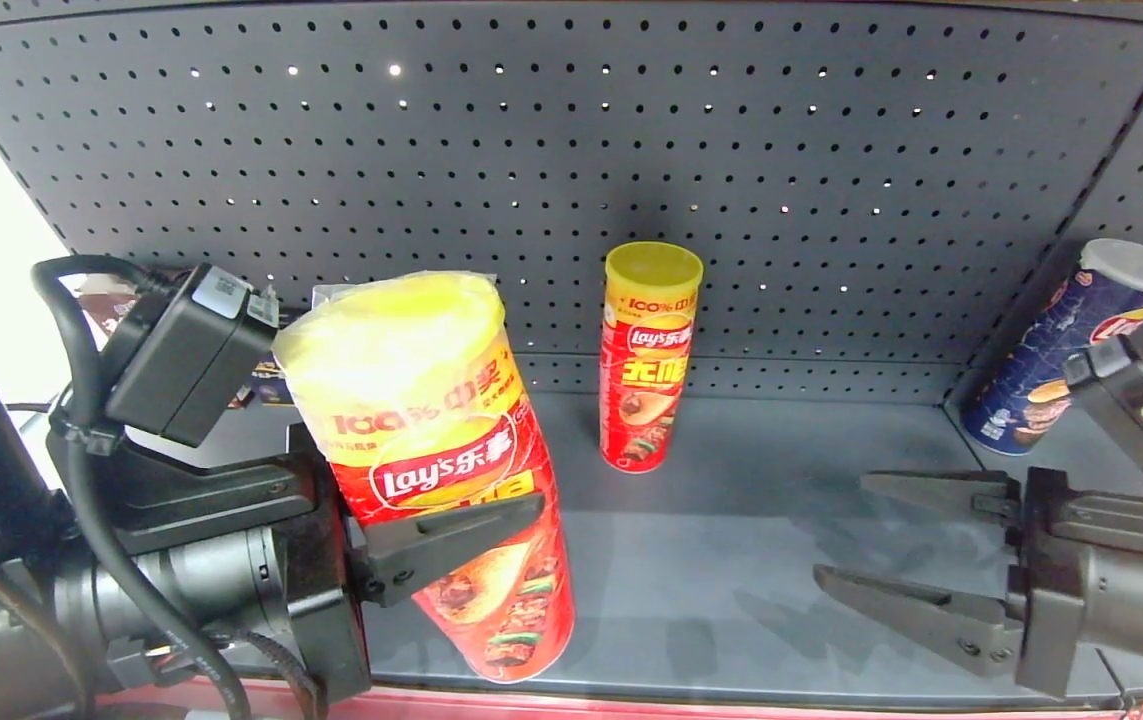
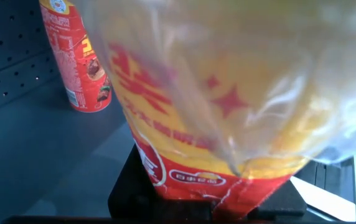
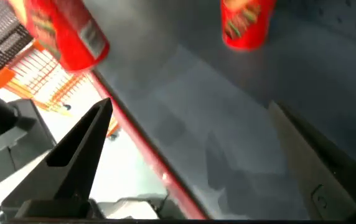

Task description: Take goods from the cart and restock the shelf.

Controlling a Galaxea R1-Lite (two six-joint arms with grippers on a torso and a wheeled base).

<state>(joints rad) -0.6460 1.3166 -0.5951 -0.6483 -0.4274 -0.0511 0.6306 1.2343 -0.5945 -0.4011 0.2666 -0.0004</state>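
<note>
- Here at the near left, the left gripper (image 1: 491, 510) has its jaws closed on the held can (image 1: 431, 420), around the middle of its body.
- The held can is red with a yellow lid, and a thin clear plastic film covers its top part. It is tilted, with the top leaning to the left. Its base is at the near edge of the shelf (image 1: 751, 560), but I cannot tell whether the base touches the surface.
- In the left wrist view the held can (image 2: 228, 93) stands very close to the camera, between the dark fingers.
- At the near right, the right gripper (image 1: 843, 530) is above the shelf with its jaws wide open and nothing between them. It points to the left, and it is well apart from all the cans.
- In the right wrist view the right gripper (image 3: 189, 107) is over the red front strip of the shelf, and an orange wire grid (image 3: 41, 68) is seen lower, beyond this strip.
- Farther back, near the middle of the shelf, the far can (image 1: 647, 370) stands upright and alone. It is also red with a yellow lid, and it is near the pegboard (image 1: 531, 150).
- At the far right, the blue can (image 1: 1071, 345) with a grey lid is tilted, its top leaning to the right.
- The pegboard is dark grey and makes the back wall.
</note>
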